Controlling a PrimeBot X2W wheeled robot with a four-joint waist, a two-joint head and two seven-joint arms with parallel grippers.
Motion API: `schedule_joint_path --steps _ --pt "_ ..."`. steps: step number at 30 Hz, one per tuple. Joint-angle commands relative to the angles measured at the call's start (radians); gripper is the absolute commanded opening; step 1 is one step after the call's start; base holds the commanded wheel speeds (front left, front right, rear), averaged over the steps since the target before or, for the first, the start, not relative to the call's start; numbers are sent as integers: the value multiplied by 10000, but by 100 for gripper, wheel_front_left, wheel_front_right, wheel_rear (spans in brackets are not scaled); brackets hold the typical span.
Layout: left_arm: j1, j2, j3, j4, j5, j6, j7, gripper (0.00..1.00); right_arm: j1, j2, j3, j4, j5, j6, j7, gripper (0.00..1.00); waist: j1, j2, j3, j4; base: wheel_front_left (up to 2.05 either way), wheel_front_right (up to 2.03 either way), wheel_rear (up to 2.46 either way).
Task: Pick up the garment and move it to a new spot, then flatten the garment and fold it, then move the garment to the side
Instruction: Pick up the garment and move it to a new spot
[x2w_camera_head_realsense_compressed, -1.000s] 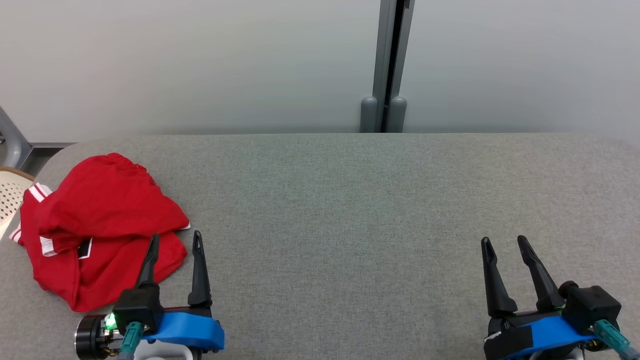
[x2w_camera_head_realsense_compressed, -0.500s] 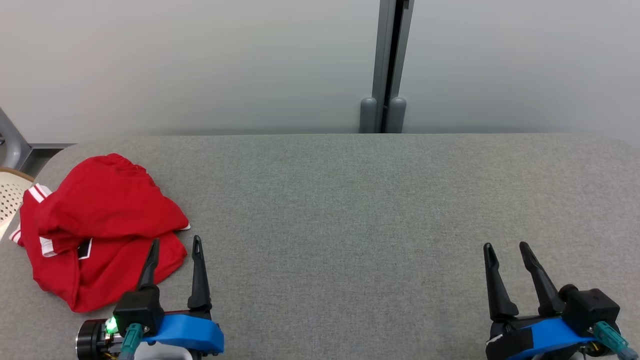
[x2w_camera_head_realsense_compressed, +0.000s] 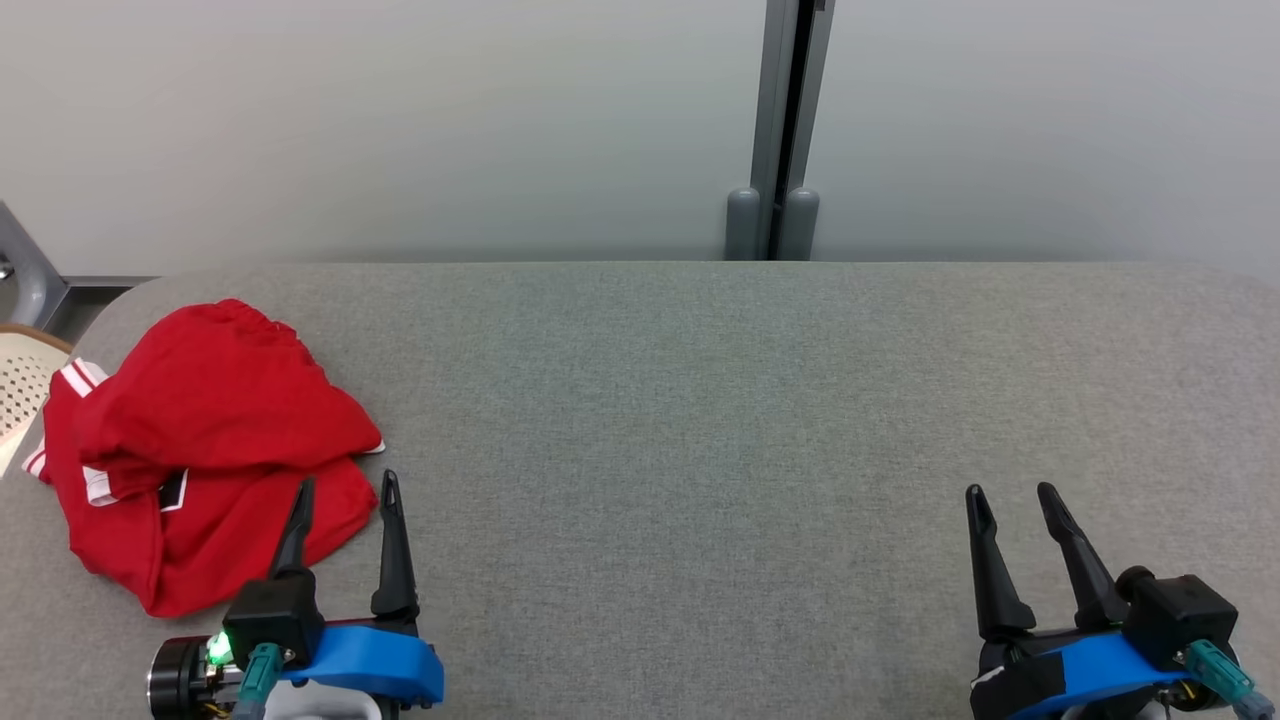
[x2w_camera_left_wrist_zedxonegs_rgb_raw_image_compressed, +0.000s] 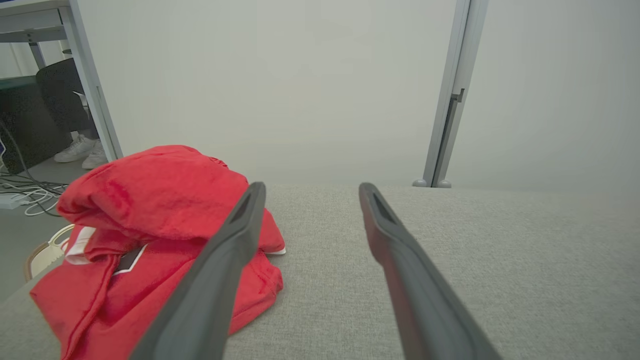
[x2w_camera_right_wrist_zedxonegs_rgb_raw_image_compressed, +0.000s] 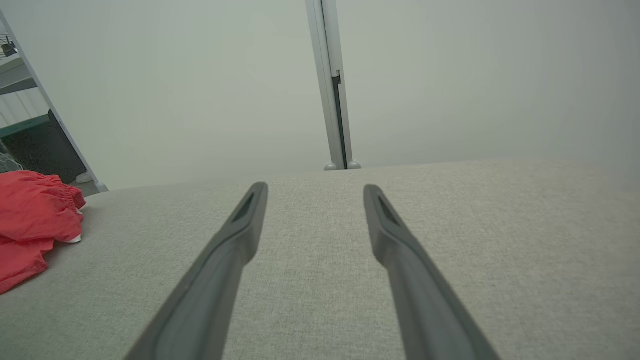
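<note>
Grey woven table (x2w_camera_head_realsense_compressed: 700, 420); crumpled red garment (x2w_camera_head_realsense_compressed: 200, 440).

Crumpled red garment (x2w_camera_head_realsense_compressed: 200, 450) on grey table (x2w_camera_head_realsense_compressed: 700, 420), left claw (x2w_camera_head_realsense_compressed: 345, 490) beside it, right claw (x2w_camera_head_realsense_compressed: 1010, 495) apart, both spread

Red garment (x2w_camera_head_realsense_compressed: 205, 440) with white stripes, grey table (x2w_camera_head_realsense_compressed: 700, 420), dark fingers (x2w_camera_head_realsense_compressed: 393, 545).

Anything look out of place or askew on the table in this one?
Only the red garment: bunched in a heap near the left edge of the table, striped hem at the rim. Nothing spilled or damaged.
</note>
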Motion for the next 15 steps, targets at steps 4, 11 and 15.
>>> schedule_joint_path --steps 4,11,15 --pt "-221 81 73 32 -15 38 -28 100 -104 -46 57 -19 19 22 -35 100 0 0 88 219 0 0 0" --pt "-323 116 133 34 -22 62 -28 100 -119 -45 152 -4 14 22 -35 100 0 0 178 803 0 0 0" --pt "-280 117 206 24 -87 115 -28 100 -77 -45 199 -6 0 20 -33 100 0 0 158 1246 0 0 0"
